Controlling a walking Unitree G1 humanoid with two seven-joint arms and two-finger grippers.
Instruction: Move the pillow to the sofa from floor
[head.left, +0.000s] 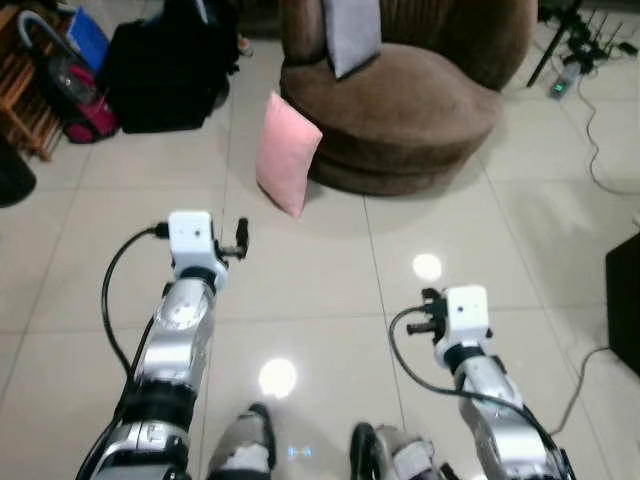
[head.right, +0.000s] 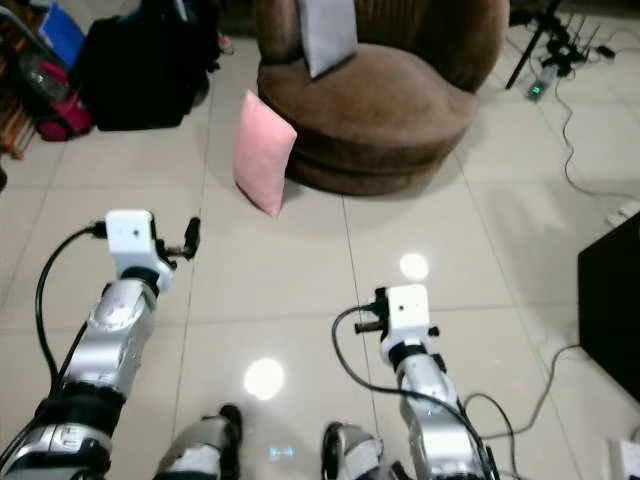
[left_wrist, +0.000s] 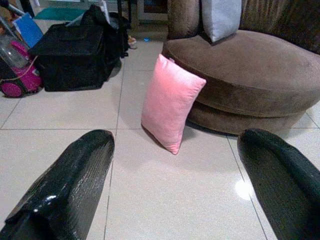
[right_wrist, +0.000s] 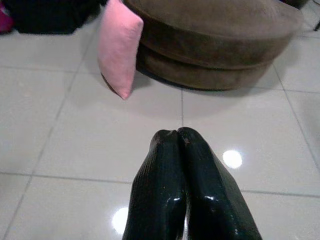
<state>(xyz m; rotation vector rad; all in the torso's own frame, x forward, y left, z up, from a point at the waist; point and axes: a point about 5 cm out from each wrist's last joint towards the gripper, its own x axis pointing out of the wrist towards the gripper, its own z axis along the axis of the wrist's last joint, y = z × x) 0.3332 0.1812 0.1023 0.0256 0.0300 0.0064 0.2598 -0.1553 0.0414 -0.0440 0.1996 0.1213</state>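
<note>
Landmark: the sofa (head.left: 400, 120), a round brown seat on the tiled floor (head.left: 330, 290).

Left of the sofa: a black bag (head.left: 165, 75) on the floor, with a pink-and-clear appliance (head.left: 75, 100) just beyond it on the same side.

The pillow (head.left: 287, 152), pink, stands on one corner on the floor at the sofa's front-left, leaning against the sofa base and touching it. Its long axis runs roughly upright, tilted toward the seat. A grey cushion (head.left: 352, 32) already rests on the seat against the backrest.

Left claw (left_wrist: 175, 195): released, fingers (left_wrist: 70, 185) spread wide, empty. It is held out over the floor short of the sofa, aimed at the pillow, which sits framed between the two fingers in the left wrist view, well apart from them.

Right claw (right_wrist: 182, 180): clenched on nothing, fingers pressed together. It is held lower and further back from the sofa, pointing at the sofa's front; the pillow lies off to its left.

Assessment: the pillow lies ahead of the left claw, which is the nearer and better aligned. Task not yet begun; approach remains. An upright, leaning pillow may topple if nudged.
</note>
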